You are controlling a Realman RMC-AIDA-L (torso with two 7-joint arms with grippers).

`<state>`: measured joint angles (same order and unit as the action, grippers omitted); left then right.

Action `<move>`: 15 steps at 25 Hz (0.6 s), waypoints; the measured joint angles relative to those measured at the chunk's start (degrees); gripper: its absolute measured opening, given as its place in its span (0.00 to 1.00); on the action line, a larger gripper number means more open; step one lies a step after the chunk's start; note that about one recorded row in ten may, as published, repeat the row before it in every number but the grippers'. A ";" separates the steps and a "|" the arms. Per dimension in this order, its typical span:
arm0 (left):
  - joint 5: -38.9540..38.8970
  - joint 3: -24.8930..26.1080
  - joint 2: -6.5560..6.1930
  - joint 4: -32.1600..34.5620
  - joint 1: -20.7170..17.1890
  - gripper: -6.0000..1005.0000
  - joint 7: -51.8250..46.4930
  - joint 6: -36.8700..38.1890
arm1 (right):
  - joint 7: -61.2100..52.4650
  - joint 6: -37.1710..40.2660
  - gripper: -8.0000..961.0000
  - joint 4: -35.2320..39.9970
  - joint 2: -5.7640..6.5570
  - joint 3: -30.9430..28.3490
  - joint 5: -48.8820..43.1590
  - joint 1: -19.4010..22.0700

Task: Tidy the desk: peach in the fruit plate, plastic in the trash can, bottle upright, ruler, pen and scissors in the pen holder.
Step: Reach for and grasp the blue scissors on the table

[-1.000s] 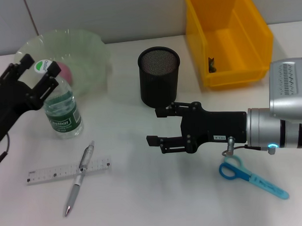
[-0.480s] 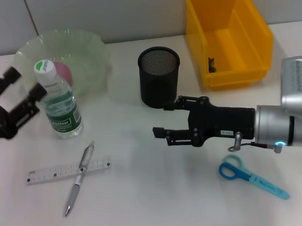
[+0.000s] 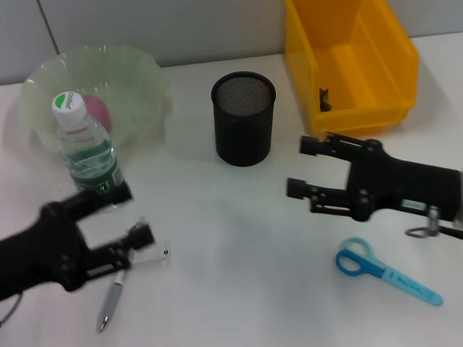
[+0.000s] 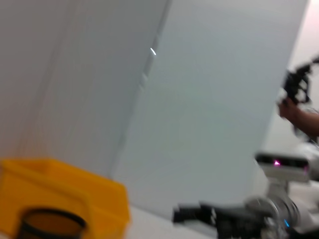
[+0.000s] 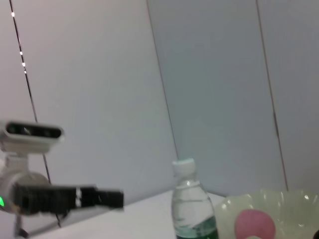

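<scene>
Head view: looking forward and down from above onto the whole desk [image 3: 218, 220]. Left wrist view: low, facing right across the desk toward the yellow bin [image 4: 75, 194]. Right wrist view: low, facing left toward the bottle [image 5: 192, 209], shared with head view.

A clear plastic water bottle with a green label and white-green cap [image 3: 84, 148] stands upright at about nine o'clock on the desk, just in front of a pale green translucent ruffled fruit plate [image 3: 141, 89] that holds a pink peach [image 3: 97, 110]. A black mesh cylindrical pen holder [image 3: 245, 118] stands upright at twelve o'clock, with a yellow plastic bin [image 3: 349, 59] at two o'clock. Blue-handled scissors [image 3: 387, 271] lie flat at four o'clock, and a silver pen [image 3: 110, 301] lies slanted at seven o'clock across a clear ruler [image 3: 160, 255] that is mostly hidden.
</scene>
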<state>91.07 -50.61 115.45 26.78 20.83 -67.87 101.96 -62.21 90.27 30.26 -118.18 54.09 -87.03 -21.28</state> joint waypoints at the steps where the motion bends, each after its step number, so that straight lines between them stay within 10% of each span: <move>1: 1.75 0.00 0.32 0.02 0.53 0.81 -0.19 -0.11 | 0.00 1.27 0.81 0.08 0.32 -0.57 -0.10 0.81; 6: 6.00 -0.02 1.94 0.86 1.80 0.81 -0.42 -0.92 | -2.24 8.39 0.80 1.14 2.53 -3.00 -1.81 4.07; 15: 7.28 -0.02 2.75 1.57 2.56 0.81 -0.43 -2.59 | -14.19 12.86 0.80 13.11 1.58 -10.90 -15.31 5.45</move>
<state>98.36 -50.62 118.20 28.35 23.39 -68.29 99.37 -76.40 103.12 43.37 -116.61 43.20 -102.33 -15.83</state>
